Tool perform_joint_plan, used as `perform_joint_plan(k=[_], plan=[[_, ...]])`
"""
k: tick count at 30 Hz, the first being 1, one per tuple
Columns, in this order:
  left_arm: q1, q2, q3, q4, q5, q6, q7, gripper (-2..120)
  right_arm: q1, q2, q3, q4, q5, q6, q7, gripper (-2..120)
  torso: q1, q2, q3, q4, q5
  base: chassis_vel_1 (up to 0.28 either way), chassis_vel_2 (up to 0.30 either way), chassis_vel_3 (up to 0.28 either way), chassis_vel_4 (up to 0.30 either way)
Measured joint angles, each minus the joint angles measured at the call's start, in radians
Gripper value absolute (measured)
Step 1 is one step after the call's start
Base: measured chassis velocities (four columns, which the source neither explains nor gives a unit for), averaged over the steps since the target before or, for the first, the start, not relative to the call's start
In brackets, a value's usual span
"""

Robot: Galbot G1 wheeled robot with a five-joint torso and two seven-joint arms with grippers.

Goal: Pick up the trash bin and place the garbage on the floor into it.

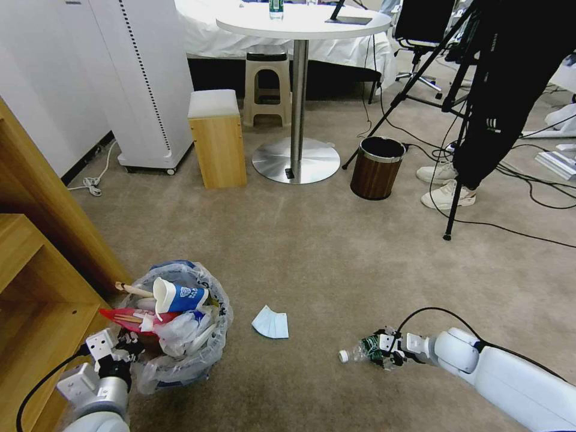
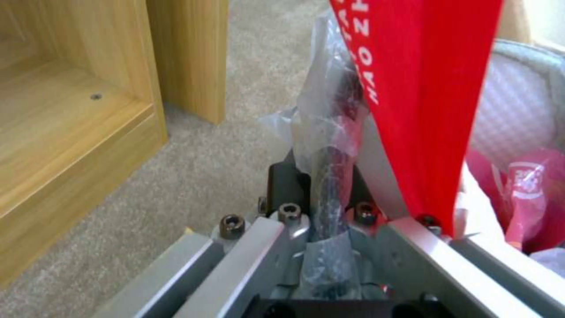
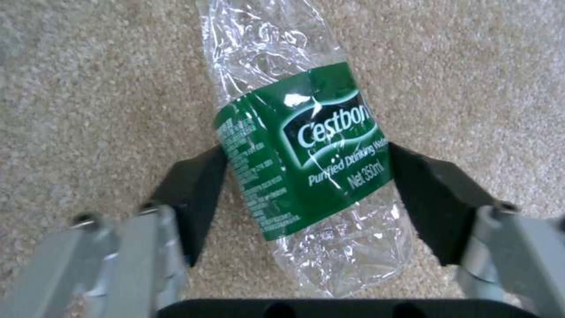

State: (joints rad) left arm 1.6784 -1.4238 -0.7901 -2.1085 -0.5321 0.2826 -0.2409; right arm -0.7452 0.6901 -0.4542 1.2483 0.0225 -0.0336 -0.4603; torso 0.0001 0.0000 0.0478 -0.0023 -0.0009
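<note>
The trash bin (image 1: 180, 354), lined with a crinkled clear bag, stands on the carpet at the lower left. It is heaped with garbage: a paper cup (image 1: 174, 296), a red wrapper (image 1: 129, 317) and a wooden stick (image 1: 133, 290). My left gripper (image 1: 123, 347) is shut on the bin's near rim; in the left wrist view the gripper (image 2: 326, 176) pinches the bag-covered rim beside the red wrapper (image 2: 423, 88). My right gripper (image 1: 384, 353) is low over the carpet, closing on a crushed clear bottle (image 1: 354, 354) with a green label (image 3: 300, 150). A pale blue paper (image 1: 271, 323) lies between bin and bottle.
A wooden shelf unit (image 1: 36, 282) stands close to the left of the bin. Farther off are a brown wood-grain bin (image 1: 377, 168), a round table's base (image 1: 296, 161), a wooden box (image 1: 217, 138) and a tripod (image 1: 456, 180) with cables and a person's feet beside it.
</note>
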Motion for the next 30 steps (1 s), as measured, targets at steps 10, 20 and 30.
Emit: perform_joint_plan(k=[10,20,30], plan=[[0.0,-0.004,0.006,-0.006,0.0,0.0,-0.001,0,-0.015,-0.006,0.012,-0.007,0.0,0.041,0.012,36,0.0,0.0,0.0,0.0,0.0,0.0,0.0,0.0,0.0],[0.001,0.0,0.005,0.01,0.002,-0.002,-0.001,0,-0.049,0.0,0.076,0.026,0.039,0.087,0.056,14,0.0,0.0,0.0,0.0001,0.0002,0.0,0.0,0.0,0.0],[-0.003,0.015,0.005,0.028,0.002,-0.002,-0.001,0,-0.051,-0.026,0.151,0.141,0.099,0.111,0.085,3,0.0,0.0,0.0,0.0,0.0001,0.0,0.0,0.0,0.0]])
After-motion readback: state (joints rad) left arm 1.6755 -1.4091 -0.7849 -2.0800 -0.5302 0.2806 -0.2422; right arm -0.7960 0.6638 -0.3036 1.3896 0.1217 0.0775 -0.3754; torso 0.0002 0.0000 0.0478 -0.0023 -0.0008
